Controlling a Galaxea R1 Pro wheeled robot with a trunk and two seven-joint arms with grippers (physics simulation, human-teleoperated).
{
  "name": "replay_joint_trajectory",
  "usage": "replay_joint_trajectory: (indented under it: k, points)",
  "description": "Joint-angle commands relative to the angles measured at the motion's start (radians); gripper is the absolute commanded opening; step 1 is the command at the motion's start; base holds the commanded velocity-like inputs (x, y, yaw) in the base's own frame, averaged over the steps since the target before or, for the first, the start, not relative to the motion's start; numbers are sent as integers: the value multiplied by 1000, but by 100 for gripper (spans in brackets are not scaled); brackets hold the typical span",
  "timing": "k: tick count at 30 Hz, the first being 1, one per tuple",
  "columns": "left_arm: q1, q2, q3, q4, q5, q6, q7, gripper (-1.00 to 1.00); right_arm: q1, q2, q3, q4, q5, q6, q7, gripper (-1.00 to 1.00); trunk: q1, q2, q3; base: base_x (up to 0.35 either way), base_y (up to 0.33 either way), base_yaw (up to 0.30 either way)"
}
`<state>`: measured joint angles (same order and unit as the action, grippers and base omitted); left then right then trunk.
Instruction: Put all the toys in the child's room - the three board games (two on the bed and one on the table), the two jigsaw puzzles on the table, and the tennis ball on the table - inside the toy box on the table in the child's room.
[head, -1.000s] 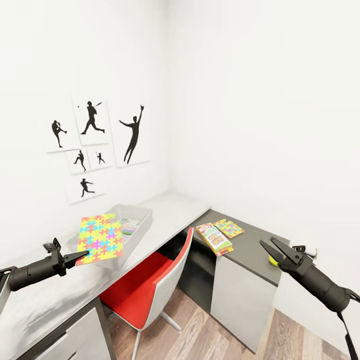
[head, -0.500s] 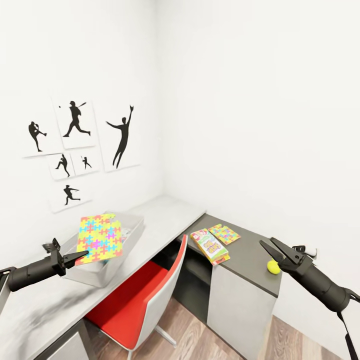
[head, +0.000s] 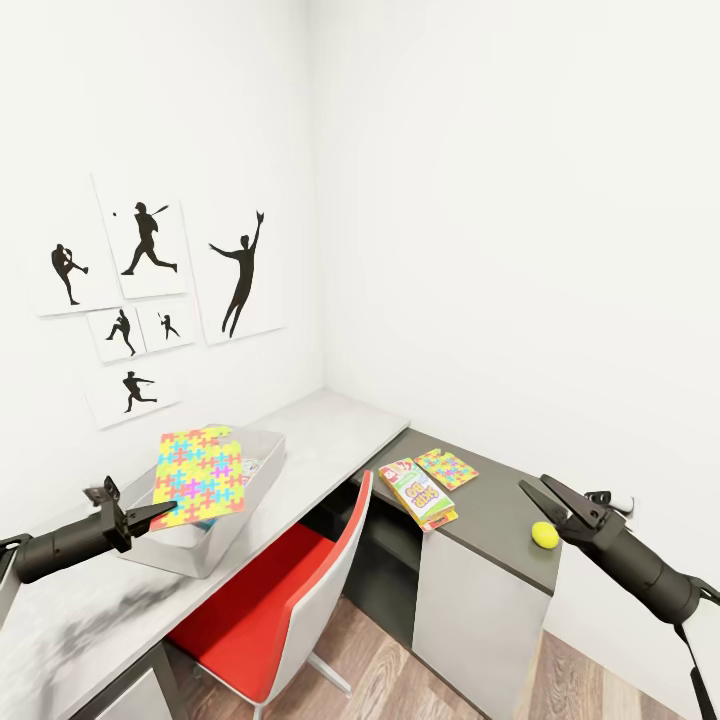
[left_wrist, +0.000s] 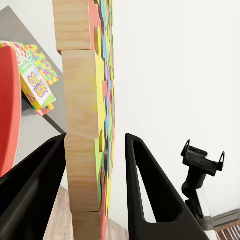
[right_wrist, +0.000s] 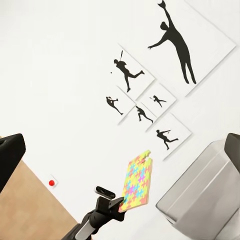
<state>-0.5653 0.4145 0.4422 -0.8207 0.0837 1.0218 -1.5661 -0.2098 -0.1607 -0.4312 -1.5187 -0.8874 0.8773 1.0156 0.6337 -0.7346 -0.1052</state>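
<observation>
White walls with baseball posters (head: 150, 300) back a corner tabletop (head: 330, 430). From the head camera, the left gripper (head: 160, 513) pinches a jigsaw puzzle (head: 200, 475) above the toy box (head: 255, 475). On the dark section lie a board game (head: 420, 493), a second puzzle (head: 446, 467) and, near its front edge, the tennis ball (head: 545, 535); right gripper (head: 540, 492) fingers spread. Left wrist: fingers (left_wrist: 145, 190) flank the puzzle's wooden back.

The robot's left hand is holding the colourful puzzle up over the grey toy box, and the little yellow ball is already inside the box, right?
Not quite. The left gripper does hold the jigsaw puzzle above the toy box, but the tennis ball is not in it. The head view shows the ball on the dark table, close to the right gripper.
</observation>
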Motion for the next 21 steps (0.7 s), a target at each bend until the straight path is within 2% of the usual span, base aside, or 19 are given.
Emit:
replay_joint_trajectory:
  k: [1, 6, 9, 11, 14, 15, 21]
  points:
    - [-1, 0, 0, 0, -1, 11, -5, -100, -1, 0, -1, 0, -1, 5, 1, 100, 0, -1, -2, 0, 0, 0]
    - [-1, 0, 0, 0, -1, 11, -5, -100, -1, 0, -2, 0, -1, 4, -8, 100, 0, -1, -2, 0, 0, 0]
    - [-1, -2, -3, 0, -1, 10, -5, -100, -2, -11, -2, -5, 2, 15, -24, 100, 0, -1, -2, 0, 0, 0]
    - [-1, -4, -6, 0, -1, 10, -5, -100, -2, -16, -5, -7, 10, 32, -64, 100, 0, -1, -2, 0, 0, 0]
    - [-1, -7, -9, 0, -2, 9, -5, -100, -2, -19, -24, -7, 21, 87, -175, 100, 0, -1, -2, 0, 0, 0]
    - [-1, -7, -9, 0, -1, 9, -5, -100, -2, -19, -27, -8, 23, 102, -191, 100, 0, -1, -2, 0, 0, 0]
    - [-1, -4, -8, 0, -1, 9, -5, -100, -1, -18, -32, -15, 25, 130, -215, 100, 0, -1, -2, 0, 0, 0]
